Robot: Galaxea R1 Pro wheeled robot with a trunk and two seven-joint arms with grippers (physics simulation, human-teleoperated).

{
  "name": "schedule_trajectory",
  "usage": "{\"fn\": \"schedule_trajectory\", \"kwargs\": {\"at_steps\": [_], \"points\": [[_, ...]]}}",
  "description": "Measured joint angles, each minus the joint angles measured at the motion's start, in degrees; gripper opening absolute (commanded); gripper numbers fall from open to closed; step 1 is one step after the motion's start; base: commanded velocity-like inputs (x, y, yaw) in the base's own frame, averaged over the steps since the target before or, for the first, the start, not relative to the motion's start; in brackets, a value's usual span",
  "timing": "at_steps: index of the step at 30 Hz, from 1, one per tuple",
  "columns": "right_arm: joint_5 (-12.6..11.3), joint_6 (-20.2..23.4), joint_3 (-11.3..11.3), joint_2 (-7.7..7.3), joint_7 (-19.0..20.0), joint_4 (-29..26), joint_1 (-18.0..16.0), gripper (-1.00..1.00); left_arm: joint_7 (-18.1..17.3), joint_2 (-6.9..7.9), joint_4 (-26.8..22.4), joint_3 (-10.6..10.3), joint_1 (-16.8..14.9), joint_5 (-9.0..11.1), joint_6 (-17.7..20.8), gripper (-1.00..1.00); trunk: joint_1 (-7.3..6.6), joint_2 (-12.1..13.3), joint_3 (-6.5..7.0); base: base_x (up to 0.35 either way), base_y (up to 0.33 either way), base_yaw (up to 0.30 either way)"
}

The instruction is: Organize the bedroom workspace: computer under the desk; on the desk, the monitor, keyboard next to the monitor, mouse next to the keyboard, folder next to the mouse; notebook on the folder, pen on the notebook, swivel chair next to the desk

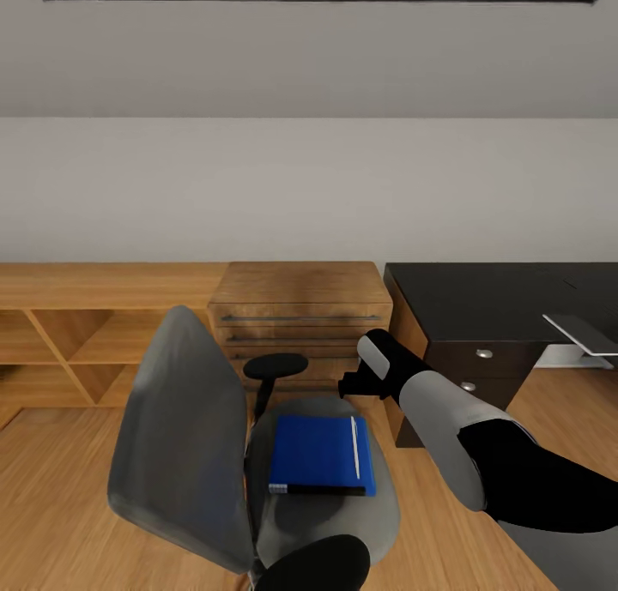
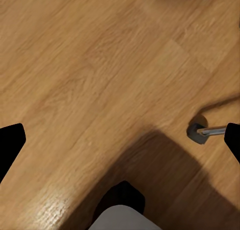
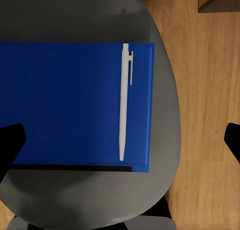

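One folder [image 1: 318, 454] lies flat on the swivel chair [image 1: 184, 437] seat, with the pen [image 1: 354, 447] resting along its edge nearer the counter [image 1: 481, 299]. Right end effector [image 3: 120, 140] hangs above the folder, fingers spread wide, not touching; pen sits between the fingertips' span. Left end effector [image 2: 120, 140] spread wide over wooden floor [image 2: 90, 65] beside a chair caster [image 2: 196, 131].

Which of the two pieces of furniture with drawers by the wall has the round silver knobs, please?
The black desk, right of the light wooden chest of drawers. Its dark drawer fronts carry round silver knobs; the chest has long bar handles instead.
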Motion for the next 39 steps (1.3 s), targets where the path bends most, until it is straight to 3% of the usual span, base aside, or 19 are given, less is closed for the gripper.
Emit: {"fn": "schedule_trajectory", "kwargs": {"at_steps": [9, 39], "points": [[0.01, 0.0, 0.0, 0.0, 0.01, 0.0, 0.0, 1.0, 0.06, 0.05, 0.0, 0.03, 0.0, 0.07, 0.02, 1.0, 0.0, 0.0, 0.0, -0.001, 0.0, 0.0], [0.0, -0.17, 0.0, 0.0, 0.09, 0.06, 0.0, 1.0, 0.15, 0.11, 0.0, 0.1, 0.0, 0.16, -0.03, 1.0, 6.58, -12.02, -5.38, 0.0, 0.0, 0.0]]}}
